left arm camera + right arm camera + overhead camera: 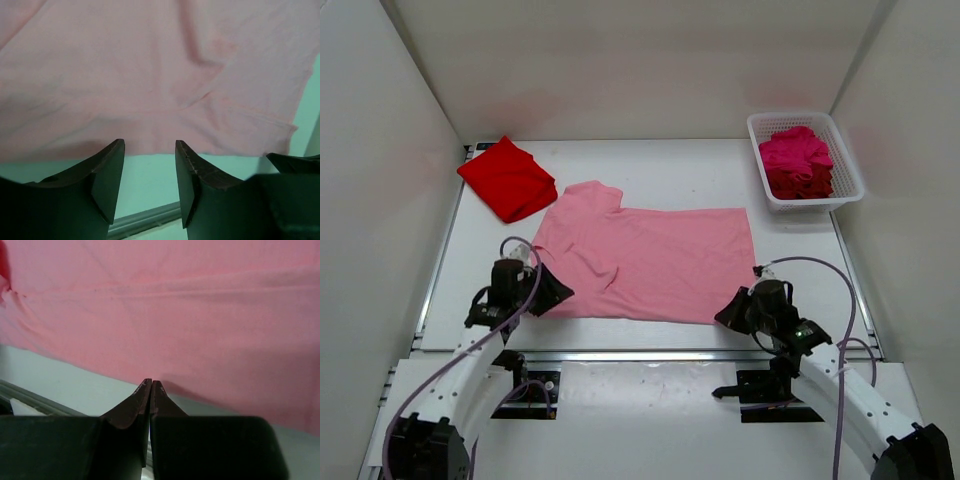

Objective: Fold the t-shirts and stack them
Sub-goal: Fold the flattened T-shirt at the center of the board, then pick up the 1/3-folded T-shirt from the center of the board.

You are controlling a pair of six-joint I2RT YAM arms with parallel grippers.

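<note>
A light pink t-shirt lies spread flat in the middle of the white table. At the back left, a bright red t-shirt is folded. My left gripper sits at the pink shirt's near left corner. In the left wrist view this gripper is open and empty, its tips just past the pink hem. My right gripper rests by the shirt's near right edge. Seen from the right wrist, it is shut on nothing, right in front of the pink cloth.
A white lattice basket at the back right holds a magenta t-shirt on top of a dark red one. White walls close in the table on three sides. A metal rail runs along the near edge.
</note>
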